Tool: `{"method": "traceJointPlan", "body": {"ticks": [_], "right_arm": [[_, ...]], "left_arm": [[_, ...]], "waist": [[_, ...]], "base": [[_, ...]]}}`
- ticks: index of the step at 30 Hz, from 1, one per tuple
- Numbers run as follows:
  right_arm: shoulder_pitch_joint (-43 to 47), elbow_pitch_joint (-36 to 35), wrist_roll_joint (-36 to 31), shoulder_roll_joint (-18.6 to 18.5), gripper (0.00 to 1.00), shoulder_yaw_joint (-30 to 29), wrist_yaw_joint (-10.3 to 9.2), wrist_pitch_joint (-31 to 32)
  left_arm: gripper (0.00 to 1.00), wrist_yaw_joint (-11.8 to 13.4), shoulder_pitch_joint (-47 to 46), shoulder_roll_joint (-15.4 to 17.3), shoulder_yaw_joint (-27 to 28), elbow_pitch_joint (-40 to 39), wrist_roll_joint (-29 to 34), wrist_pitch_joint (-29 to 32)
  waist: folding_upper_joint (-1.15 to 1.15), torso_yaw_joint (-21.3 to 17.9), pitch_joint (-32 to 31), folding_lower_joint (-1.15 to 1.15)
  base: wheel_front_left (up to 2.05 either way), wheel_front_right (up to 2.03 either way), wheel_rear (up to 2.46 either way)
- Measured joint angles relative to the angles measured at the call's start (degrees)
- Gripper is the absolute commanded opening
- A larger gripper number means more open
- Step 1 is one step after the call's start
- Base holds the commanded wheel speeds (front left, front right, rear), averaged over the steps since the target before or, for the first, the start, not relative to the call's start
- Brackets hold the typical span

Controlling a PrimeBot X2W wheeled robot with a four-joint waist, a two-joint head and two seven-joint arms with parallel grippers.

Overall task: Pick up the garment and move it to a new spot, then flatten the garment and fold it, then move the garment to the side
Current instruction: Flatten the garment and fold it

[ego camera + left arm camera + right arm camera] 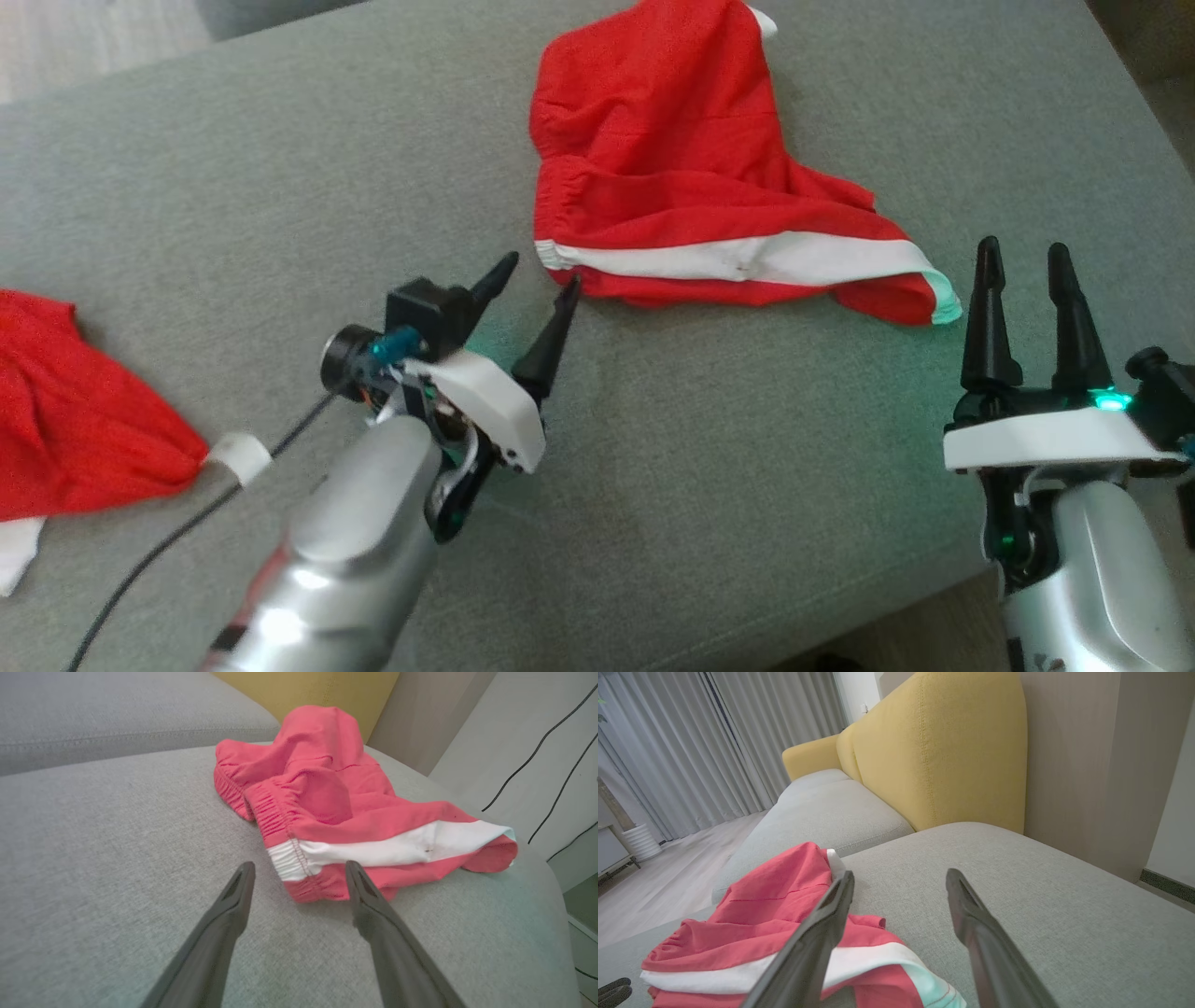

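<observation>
The garment (672,159) is a pair of red shorts with a white side stripe, lying crumpled on the grey cushion (280,168). My left gripper (539,273) is open, its fingertips just short of the waistband corner. In the left wrist view the garment (322,798) lies straight ahead of the left gripper (299,870), with the elastic corner between the open fingers. My right gripper (1025,257) stands open just right of the leg hem. In the right wrist view the garment (761,905) lies to the left of the right gripper (899,882), partly behind the left finger.
A second red and white garment (75,411) lies at the cushion's left edge. A black cable (187,527) trails from my left arm. The cushion's front edge runs past my right arm. A yellow backrest (943,751) and another grey cushion (831,807) lie beyond.
</observation>
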Motion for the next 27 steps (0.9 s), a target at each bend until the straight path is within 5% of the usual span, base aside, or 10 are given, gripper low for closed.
{"method": "traceJointPlan", "body": {"ticks": [14, 15, 16, 19, 27], "right_arm": [[0.0, -0.5, 0.5, 0.0, 1.00, 0.2, 0.00, 0.0], [0.0, -0.5, 0.5, 0.0, 1.00, 0.2, 0.00, 0.0], [0.0, -0.5, 0.5, 0.0, 1.00, 0.2, 0.00, 0.0], [0.0, 0.1, 0.5, 0.0, 1.00, 0.1, 0.00, 0.0], [0.0, 8.6, -2.7, 0.0, 1.00, -2.8, 0.00, 0.0]], "left_arm": [[1.00, 0.0, -4.2, 0.5, -3.9, 4.1, -8.1, 0.2], [0.93, 0.0, -4.2, 0.5, -4.2, 4.1, -8.6, -0.1], [0.58, 0.0, -4.3, 0.5, -4.6, 4.2, -9.0, -0.3], [0.00, 0.0, -4.7, 0.8, -6.0, 4.3, -9.8, -2.0], [0.00, 0.0, -6.4, 1.9, -9.4, 4.3, -10.3, -5.8]], "waist": [[0.00, -2.2, 2.0, 0.00], [0.00, -2.2, 1.9, 0.00], [0.00, -2.2, 1.8, 0.00], [0.00, -2.1, 1.6, 0.00], [0.00, -0.7, 1.2, -0.01]], "base": [[0.00, 0.00, 0.00], [0.00, 0.00, 0.00], [0.00, 0.00, 0.00], [0.00, 0.00, 0.00], [0.00, 0.00, 0.00]]}}
